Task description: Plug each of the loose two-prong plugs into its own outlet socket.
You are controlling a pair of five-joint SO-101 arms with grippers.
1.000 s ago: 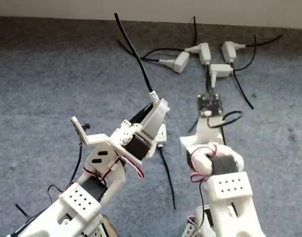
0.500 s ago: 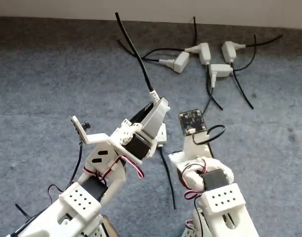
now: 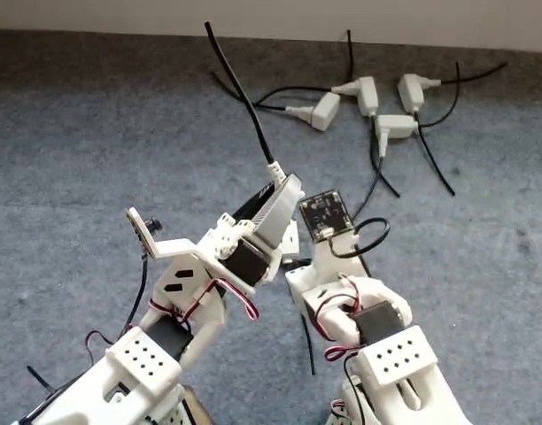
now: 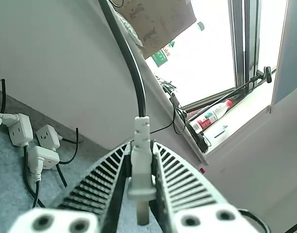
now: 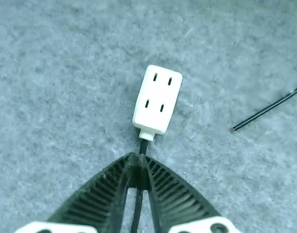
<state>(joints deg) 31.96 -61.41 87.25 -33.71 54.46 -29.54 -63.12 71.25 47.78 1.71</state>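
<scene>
left hand [image 4: 140, 145] clamps plug [image 4: 141, 179] | right hand [image 5: 139, 167] shut above outlet cord [image 5: 143, 145] | plug seems light, rigid; cord floppy; best gripped by body

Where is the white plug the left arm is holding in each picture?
High view: the plug sticks up from the left gripper, mid-picture.
Left wrist view: pinched between the left gripper's fingers.
Right wrist view: faces the outlet socket, its cord below the right gripper.
Shared landmark: the loose white connectors by the wall.
</scene>
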